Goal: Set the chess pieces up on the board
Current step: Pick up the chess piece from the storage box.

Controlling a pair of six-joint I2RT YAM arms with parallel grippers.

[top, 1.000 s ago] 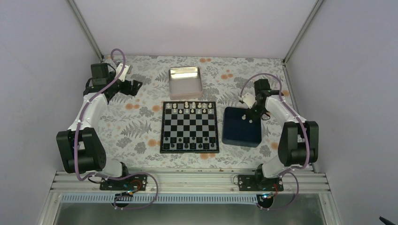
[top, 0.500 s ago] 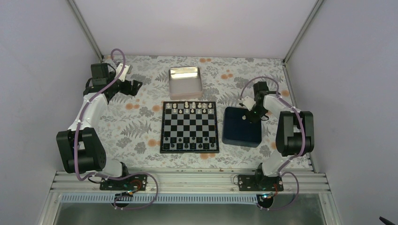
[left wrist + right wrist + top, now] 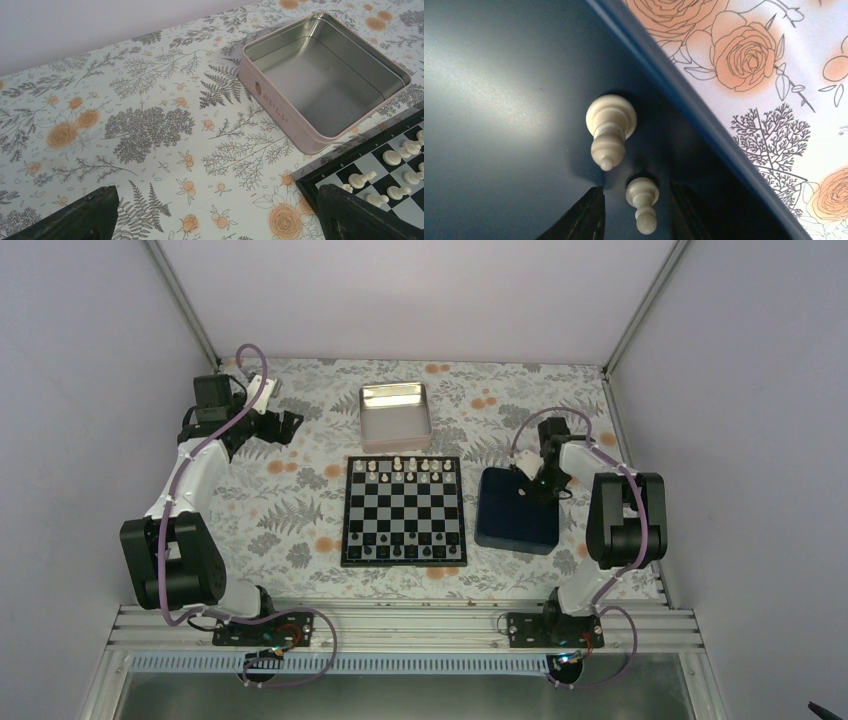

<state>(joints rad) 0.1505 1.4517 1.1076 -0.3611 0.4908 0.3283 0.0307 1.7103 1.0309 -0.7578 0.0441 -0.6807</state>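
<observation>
The board (image 3: 346, 510) lies mid-table, with cream chess pieces (image 3: 405, 468) along its far rows and dark pieces (image 3: 405, 551) on the near row. My right gripper (image 3: 636, 210) hangs low inside the dark blue tray (image 3: 499, 100). It is open, its fingers (image 3: 581, 217) on either side of a small cream pawn (image 3: 642, 200) with a gap on each side. A taller cream piece (image 3: 610, 125) stands just beyond the pawn. My left gripper (image 3: 215, 215) is wide open and empty over the floral cloth, near the board's far-left corner (image 3: 320, 175) and its cream pieces (image 3: 395, 172).
An empty pink-sided metal tin (image 3: 325, 85) sits behind the board, also in the top view as the tin (image 3: 394, 415). The blue tray (image 3: 505, 520) lies right of the board; its raised wall (image 3: 664, 80) runs close by the two pieces.
The right gripper has dropped lower into the blue tray and its jaws have narrowed around the pawn. The left arm has not moved.
</observation>
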